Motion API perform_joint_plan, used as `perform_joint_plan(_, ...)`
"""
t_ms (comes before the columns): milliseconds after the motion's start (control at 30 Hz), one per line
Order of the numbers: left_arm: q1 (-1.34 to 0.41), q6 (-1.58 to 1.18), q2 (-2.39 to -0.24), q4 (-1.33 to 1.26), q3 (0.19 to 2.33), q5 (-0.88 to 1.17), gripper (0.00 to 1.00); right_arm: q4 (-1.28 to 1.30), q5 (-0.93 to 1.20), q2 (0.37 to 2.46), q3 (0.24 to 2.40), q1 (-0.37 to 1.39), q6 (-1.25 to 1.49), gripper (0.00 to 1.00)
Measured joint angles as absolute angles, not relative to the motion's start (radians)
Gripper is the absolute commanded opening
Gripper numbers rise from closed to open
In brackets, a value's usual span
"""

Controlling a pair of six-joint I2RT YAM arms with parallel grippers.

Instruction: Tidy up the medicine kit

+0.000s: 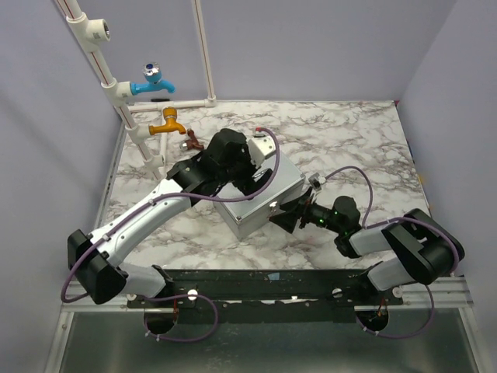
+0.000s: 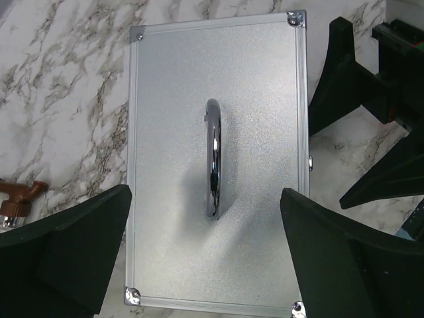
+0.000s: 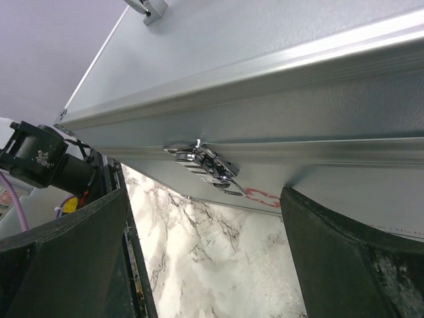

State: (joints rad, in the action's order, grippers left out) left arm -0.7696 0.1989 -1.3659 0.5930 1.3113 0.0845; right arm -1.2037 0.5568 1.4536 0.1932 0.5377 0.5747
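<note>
The medicine kit [image 1: 289, 180] is a grey metal box that lies shut in the middle of the marble table. In the left wrist view its lid [image 2: 172, 99] fills the middle of the frame, and the silver handle [image 2: 213, 159] lies flat along the middle. My left gripper [image 2: 205, 258] hangs open above the lid, one finger [image 2: 66, 252] on each side of it, touching nothing. The right gripper [image 3: 205, 265] is open and low beside the kit's front wall, facing the shut latch [image 3: 202, 165]. In the top view the right gripper [image 1: 283, 216] sits at the box's near right side and the left gripper [image 1: 247, 183] over its top.
A blue tap [image 1: 151, 80] and an orange tap [image 1: 169, 120] stick out from white pipes at the back left. A small brown tap [image 1: 191, 141] lies just behind the kit, also seen as the brown tap [image 2: 16, 199]. Purple walls enclose the table.
</note>
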Motion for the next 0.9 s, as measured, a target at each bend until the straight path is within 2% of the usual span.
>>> perform_joint_plan(267,-0.779,0.040,-1.221,0.500,1.192,-0.019,0.99,-1.242,0.588,1.492,0.196,0.538,0.578,1.00)
perform_joint_plan(900,-0.780,-0.209,-1.232,0.469,1.046,-0.149,0.98,-1.333,0.646,1.546,0.207,0.567,0.617,1.00)
